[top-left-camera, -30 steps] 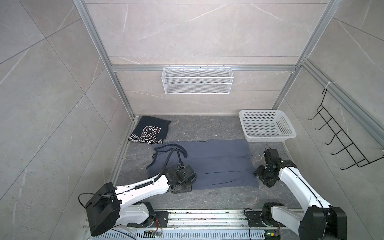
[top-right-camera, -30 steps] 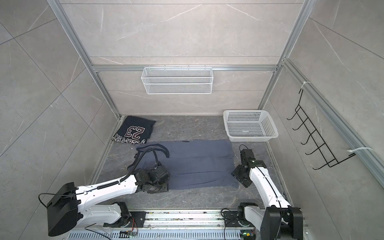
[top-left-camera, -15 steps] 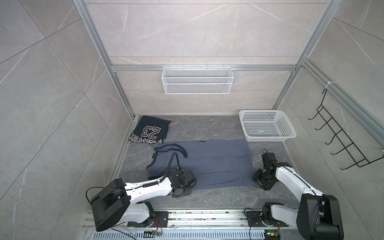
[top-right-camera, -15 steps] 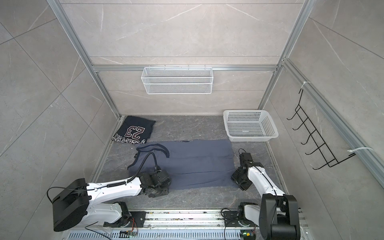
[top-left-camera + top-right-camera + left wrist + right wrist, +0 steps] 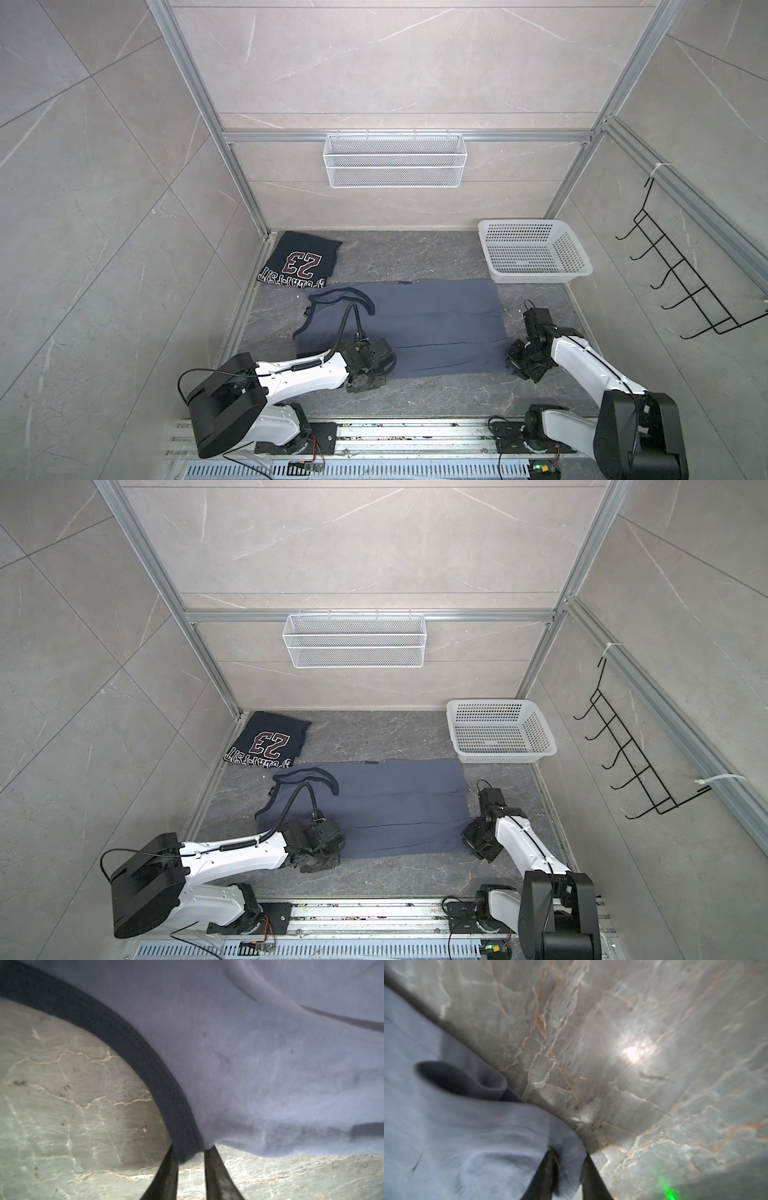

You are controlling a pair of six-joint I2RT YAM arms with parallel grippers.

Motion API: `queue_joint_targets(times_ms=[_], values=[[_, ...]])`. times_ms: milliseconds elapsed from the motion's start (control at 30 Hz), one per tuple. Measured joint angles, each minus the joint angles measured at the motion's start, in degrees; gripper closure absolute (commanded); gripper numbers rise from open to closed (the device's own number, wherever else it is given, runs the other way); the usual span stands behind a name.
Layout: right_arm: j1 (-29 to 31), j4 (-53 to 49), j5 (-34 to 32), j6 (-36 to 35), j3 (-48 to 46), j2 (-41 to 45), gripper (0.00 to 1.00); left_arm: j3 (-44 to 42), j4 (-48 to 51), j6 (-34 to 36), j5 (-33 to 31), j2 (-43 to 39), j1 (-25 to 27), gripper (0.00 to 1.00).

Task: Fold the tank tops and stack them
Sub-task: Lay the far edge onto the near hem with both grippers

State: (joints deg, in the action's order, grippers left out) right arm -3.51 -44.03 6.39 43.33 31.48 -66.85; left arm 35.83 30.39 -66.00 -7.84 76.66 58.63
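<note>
Both nearly closed, our left gripper (image 5: 189, 1154) and right gripper (image 5: 569, 1160) each pinch the slate-blue tank top (image 5: 249, 1053) by an edge between the jaws.

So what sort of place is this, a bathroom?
Probably a mock laundry corner for robot trials: stone-look panels in an aluminium frame, a wall-hung wire shelf and hook rack, and a slate-blue tank top laid out flat.

In a top view the left gripper (image 5: 371, 365) hides the blue tank top (image 5: 436, 324) corner under it. Small lettering on the navy tank top (image 5: 301, 262) is unreadable. The right wrist view is blurred.
</note>
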Motion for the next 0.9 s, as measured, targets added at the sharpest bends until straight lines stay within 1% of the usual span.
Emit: queue_joint_targets(times_ms=[133, 333, 467, 700, 800, 900], values=[[0.0, -0.6, -0.6, 0.0, 0.2, 1.4, 0.88, 0.7, 0.5, 0.0, 0.0, 0.1, 0.6, 0.88], [0.1, -1.9, -1.4, -0.2, 0.5, 2.6, 0.91, 3.7, 3.0, 0.1, -1.1, 0.3, 2.4, 0.95], [0.1, -3.3, -2.1, -0.2, 0.9, 4.9, 0.91, 4.8, 4.3, 0.1, -1.5, 0.2, 3.4, 0.97], [0.1, -5.6, -3.2, -0.7, 3.8, 6.8, 0.89, 8.6, 8.3, 0.1, -3.1, -3.1, 3.7, 0.97], [0.1, -5.7, -3.9, -1.7, 6.7, 5.9, 0.88, 10.2, 8.7, 0.5, -3.1, -3.6, 2.5, 0.96], [0.1, -4.9, -4.0, -3.0, 10.5, 2.7, 0.87, 11.8, 8.5, 2.3, -2.4, -2.7, -0.8, 0.96]])
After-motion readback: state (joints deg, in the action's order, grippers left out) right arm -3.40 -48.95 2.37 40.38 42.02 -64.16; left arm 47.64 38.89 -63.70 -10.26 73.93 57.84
